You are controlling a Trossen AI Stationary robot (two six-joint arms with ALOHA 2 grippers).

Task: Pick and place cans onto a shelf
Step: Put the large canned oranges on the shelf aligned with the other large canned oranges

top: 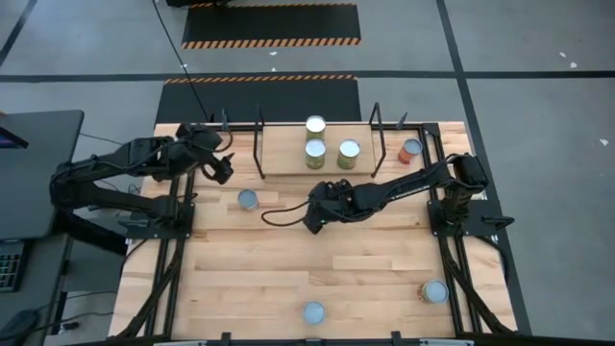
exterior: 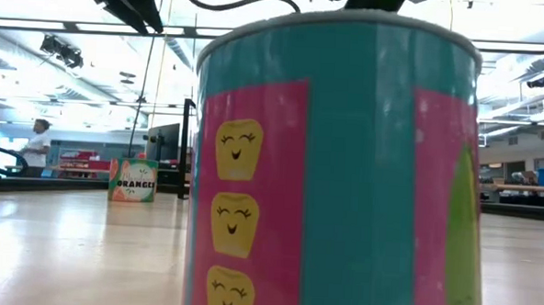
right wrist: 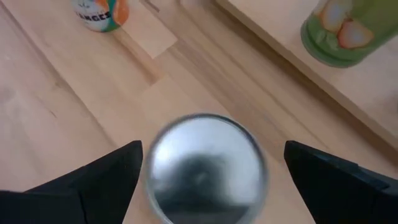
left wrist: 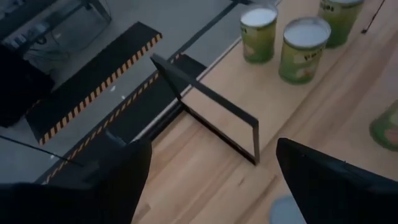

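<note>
The light-wood shelf (top: 288, 159) with black wire end frames stands at the table's far middle. Three green-labelled cans (top: 315, 152) stand on it and also show in the left wrist view (left wrist: 303, 48). My right gripper (top: 315, 216) hangs open just in front of the shelf. Its fingers stand on either side of a silver-topped can (right wrist: 207, 168) that stands upright on the table; whether they touch it I cannot tell. In the high view the gripper hides this can. My left gripper (top: 223, 171) is open and empty by the shelf's left wire frame (left wrist: 211, 106).
An orange-labelled can (top: 248, 199) stands left of my right gripper and shows in its wrist view (right wrist: 99, 14). A red can (top: 411, 149) stands right of the shelf. Two cans stand near the front edge (top: 314, 312) (top: 434, 291); one fills the low view (exterior: 335, 174).
</note>
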